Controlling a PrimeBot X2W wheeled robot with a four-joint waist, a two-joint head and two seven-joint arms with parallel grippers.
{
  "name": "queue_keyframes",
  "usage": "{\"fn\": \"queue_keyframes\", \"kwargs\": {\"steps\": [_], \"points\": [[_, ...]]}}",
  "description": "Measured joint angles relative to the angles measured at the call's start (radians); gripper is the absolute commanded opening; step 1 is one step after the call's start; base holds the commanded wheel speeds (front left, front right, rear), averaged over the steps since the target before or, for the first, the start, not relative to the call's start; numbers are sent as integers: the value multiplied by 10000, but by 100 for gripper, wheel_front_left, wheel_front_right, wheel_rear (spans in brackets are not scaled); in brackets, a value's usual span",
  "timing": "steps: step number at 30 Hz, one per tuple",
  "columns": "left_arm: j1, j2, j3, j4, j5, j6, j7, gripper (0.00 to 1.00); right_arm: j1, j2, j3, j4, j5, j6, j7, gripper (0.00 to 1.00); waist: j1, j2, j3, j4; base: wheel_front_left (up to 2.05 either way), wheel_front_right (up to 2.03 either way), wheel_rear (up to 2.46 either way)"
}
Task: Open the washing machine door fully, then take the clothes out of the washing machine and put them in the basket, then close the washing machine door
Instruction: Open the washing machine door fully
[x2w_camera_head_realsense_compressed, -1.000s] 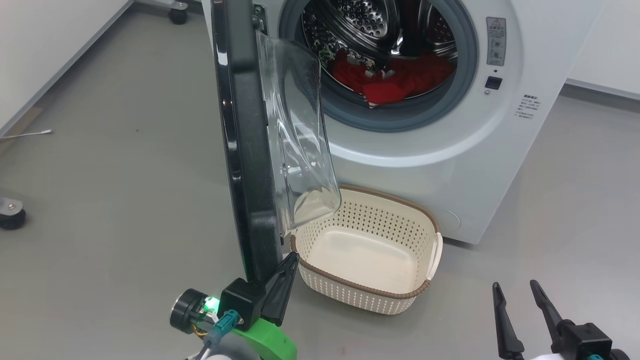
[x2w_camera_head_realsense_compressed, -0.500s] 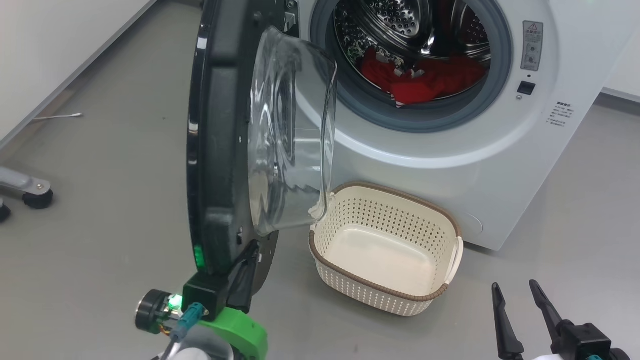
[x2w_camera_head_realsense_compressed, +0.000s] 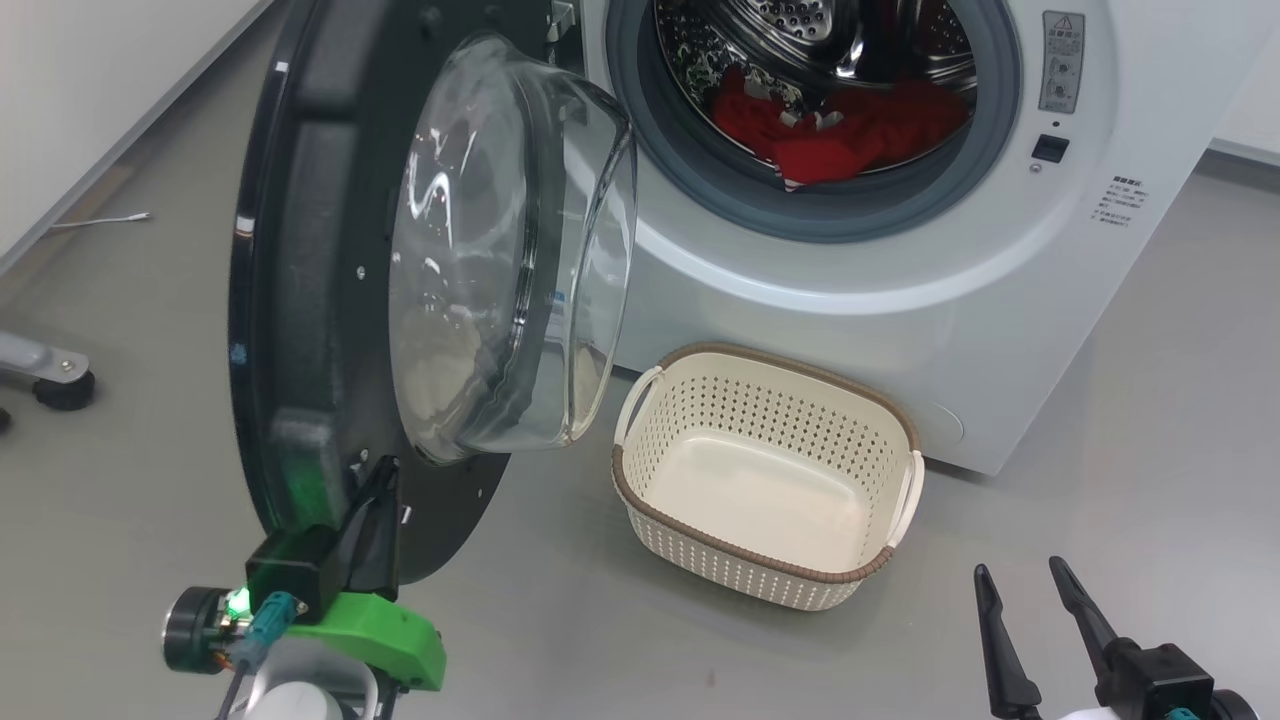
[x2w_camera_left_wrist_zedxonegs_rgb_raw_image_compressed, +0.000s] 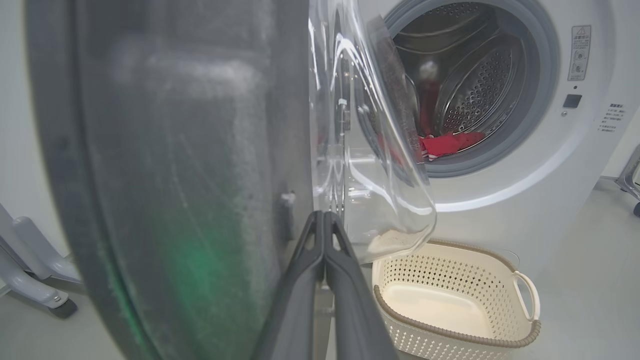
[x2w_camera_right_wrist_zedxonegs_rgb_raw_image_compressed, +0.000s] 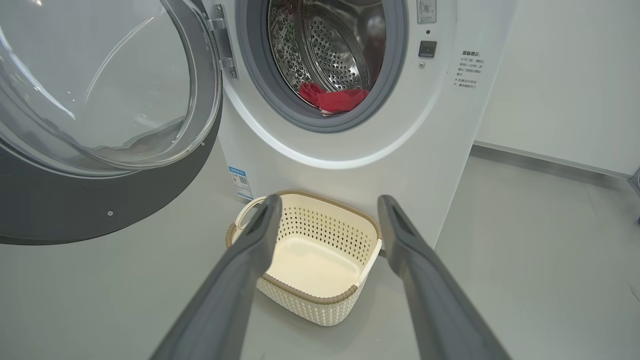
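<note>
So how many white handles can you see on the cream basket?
2 on the cream perforated plastic basket: one white handle at its left end, the other at its right end.

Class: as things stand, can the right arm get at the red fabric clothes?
Probably yes: the round glossy black door stands aside, the red fabric clothes lie exposed, and the right gripper is open.

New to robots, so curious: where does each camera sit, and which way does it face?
Head view: on the head, facing forward-down at the white washing machine and its open round black door; both arms' jaws below.
Left wrist view: on that wrist, along shut left jaws at the door's inner face.
Right wrist view: on that wrist, between open right jaws toward the cream perforated plastic basket.
All share the red fabric clothes inside.
</note>
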Motion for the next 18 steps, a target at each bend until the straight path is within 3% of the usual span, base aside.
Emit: {"fn": "queue_keyframes", "kwargs": {"steps": [18], "points": [[-499,0,2117,196,-370,46,-337,0,-306,-192,-267,-221,-136,82,0,100,0,0,1044,-385,0,0,0]]}}
